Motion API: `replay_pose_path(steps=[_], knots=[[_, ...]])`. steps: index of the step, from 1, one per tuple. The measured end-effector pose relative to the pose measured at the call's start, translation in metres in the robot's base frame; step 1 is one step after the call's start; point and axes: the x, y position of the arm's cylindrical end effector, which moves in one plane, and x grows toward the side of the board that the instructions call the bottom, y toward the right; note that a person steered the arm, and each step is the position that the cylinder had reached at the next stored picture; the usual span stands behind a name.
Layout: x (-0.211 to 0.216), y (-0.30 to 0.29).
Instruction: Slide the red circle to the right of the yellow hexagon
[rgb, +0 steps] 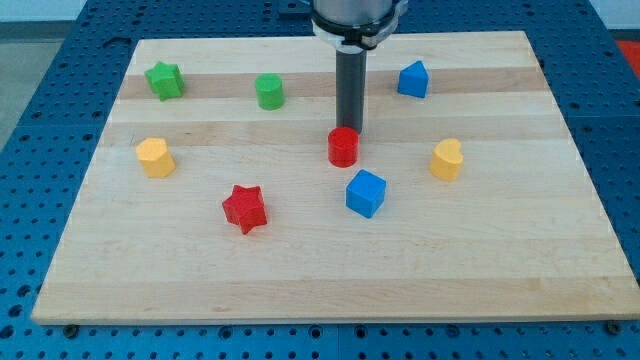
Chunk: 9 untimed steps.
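Note:
The red circle (343, 147) is a short red cylinder near the middle of the wooden board (330, 270). My tip (349, 130) stands right behind it, at its top edge, touching or almost touching it. The yellow hexagon (155, 157) sits far off at the view's left, at about the same height on the board as the red circle. The rod rises straight up from the tip to the arm at the view's top.
A red star (244, 208) lies at lower left of the red circle, a blue cube (365, 193) just below right. A yellow heart-like block (447, 159) is at right. A green star (164, 80), green cylinder (269, 91) and blue block (413, 79) line the top.

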Motion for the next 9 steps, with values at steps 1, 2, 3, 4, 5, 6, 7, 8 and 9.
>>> replay_pose_path(steps=[1,2,3,4,5,6,7,8,9], knots=[[-0.005,0.033],[0.009,0.063],[0.046,0.058],[0.053,0.018],[0.051,0.006],[0.047,0.045],[0.026,0.059],[0.016,0.036],[0.028,-0.020]])
